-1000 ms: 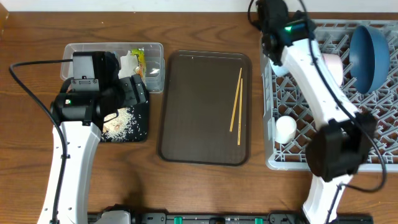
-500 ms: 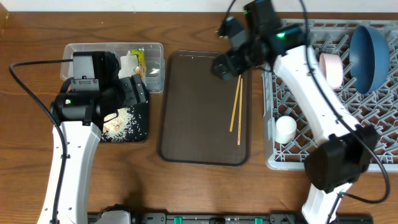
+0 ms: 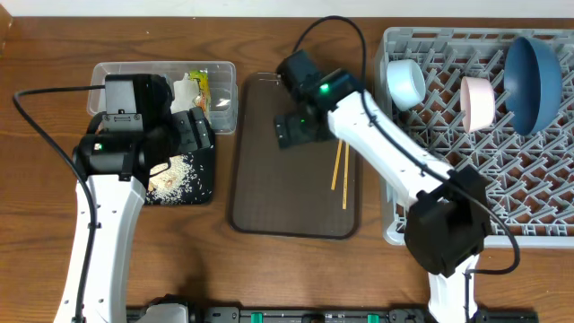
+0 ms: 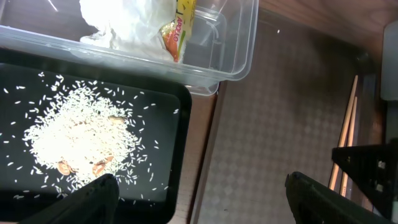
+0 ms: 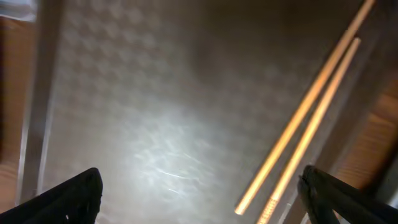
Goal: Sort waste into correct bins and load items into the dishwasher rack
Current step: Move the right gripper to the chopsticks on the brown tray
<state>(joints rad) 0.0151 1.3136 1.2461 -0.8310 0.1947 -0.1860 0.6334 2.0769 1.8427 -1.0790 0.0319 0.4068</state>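
Note:
My left gripper (image 3: 193, 135) (image 4: 202, 199) is open and empty over the right edge of the black tray (image 3: 203, 182) (image 4: 168, 155), which holds the rice grains (image 3: 170, 175) (image 4: 74, 134). The clear tub (image 3: 224, 72) (image 4: 230, 50) holds tissue (image 3: 184, 90) (image 4: 130, 22) and the yellow-green wrapper (image 3: 202, 85) (image 4: 177, 31). My right gripper (image 3: 294, 130) (image 5: 205, 199) is open and empty above the brown tray, just left of the chopsticks (image 3: 341, 166) (image 5: 311, 118) (image 4: 345, 143). The grey rack (image 3: 466, 170) holds the light blue bowl (image 3: 405, 82), pink bowl (image 3: 476, 101) and dark blue bowl (image 3: 532, 79). The white cup is hidden.
The brown serving tray (image 3: 278, 188) (image 4: 267, 137) (image 5: 155, 93) lies between the bins and the rack, with only the chopsticks on it. My right arm (image 3: 404, 166) crosses the rack's left edge.
My right gripper swung left from the rack's back left corner to above the brown tray. The light blue bowl now shows in the rack. My arm now covers the white cup. The left arm stayed still.

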